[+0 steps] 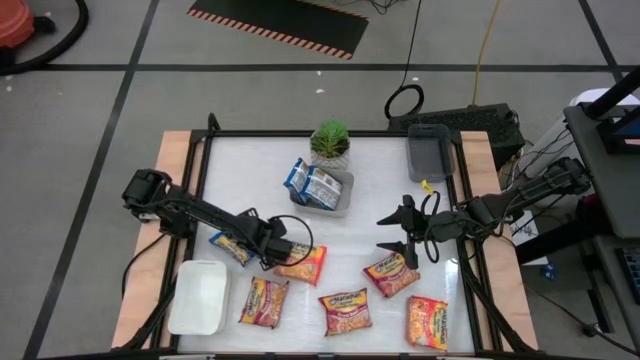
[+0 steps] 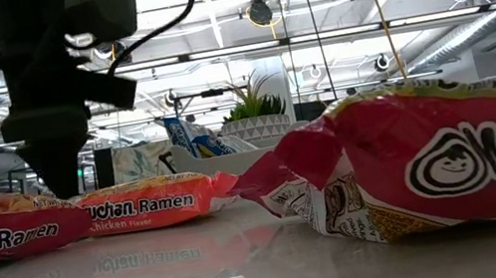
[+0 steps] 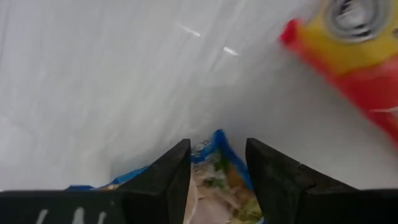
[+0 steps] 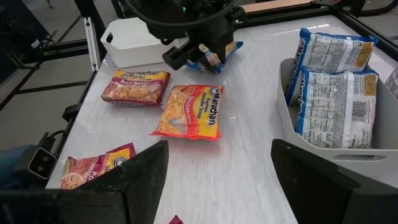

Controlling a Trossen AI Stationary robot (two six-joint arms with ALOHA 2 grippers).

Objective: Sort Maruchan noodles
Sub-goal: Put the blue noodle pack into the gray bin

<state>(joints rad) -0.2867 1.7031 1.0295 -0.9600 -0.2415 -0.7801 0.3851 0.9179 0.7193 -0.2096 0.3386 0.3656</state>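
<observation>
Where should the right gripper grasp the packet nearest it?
Probably from above, across its narrow width at mid-body. The packet lies flat and skewed with bare table around it, so the open right gripper would turn its wrist to match.

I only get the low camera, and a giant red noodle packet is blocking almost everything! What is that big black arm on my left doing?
Observer: That is the left pincer. It is part open over a blue packet, low over the table.
Operator: Where's the other arm? I just see a bit at the top.
Observer: The right pincer is open and holds nothing. It hangs over bare table on the right side.
Operator: Are any noodles put away already?
Observer: Yes. At least two blue-white packets sit in the grey tray, next to the little plant.
</observation>
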